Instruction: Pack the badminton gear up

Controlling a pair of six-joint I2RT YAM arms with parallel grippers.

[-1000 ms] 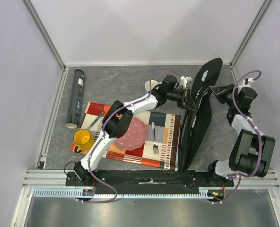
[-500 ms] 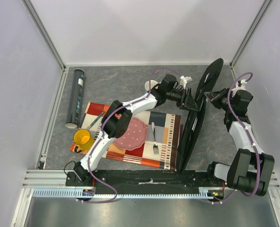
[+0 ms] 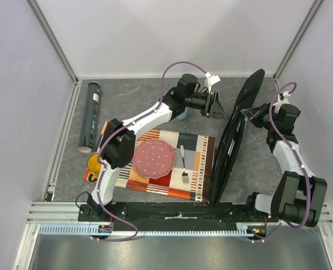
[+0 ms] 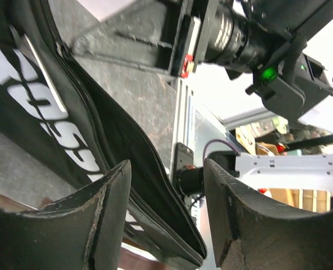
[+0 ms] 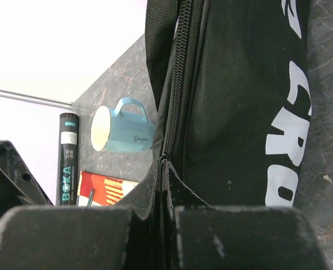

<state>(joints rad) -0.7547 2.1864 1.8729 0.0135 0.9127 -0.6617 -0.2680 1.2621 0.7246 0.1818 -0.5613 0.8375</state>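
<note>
A black racket bag point(image 3: 229, 152) stands on edge, running from the desk's far right corner to its near edge. The right gripper point(image 3: 248, 114) touches its top edge; the left gripper point(image 3: 218, 106) hovers just beside it. A dark tube point(image 3: 90, 115) lies along the left edge. A pink plate point(image 3: 153, 157) and fork point(image 3: 184, 166) rest on a checked mat point(image 3: 199, 171).

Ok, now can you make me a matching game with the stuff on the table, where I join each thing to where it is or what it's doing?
Things:
1. tube
2. plate
3. bag
4. left gripper

Clues:
A. black, pinched by the right gripper
B. open, with a gap between its fingers
C. pink, sitting on the checked mat
D. dark, lying flat far out on the left

Pairs: 1-D, 2-C, 3-A, 4-B
</note>
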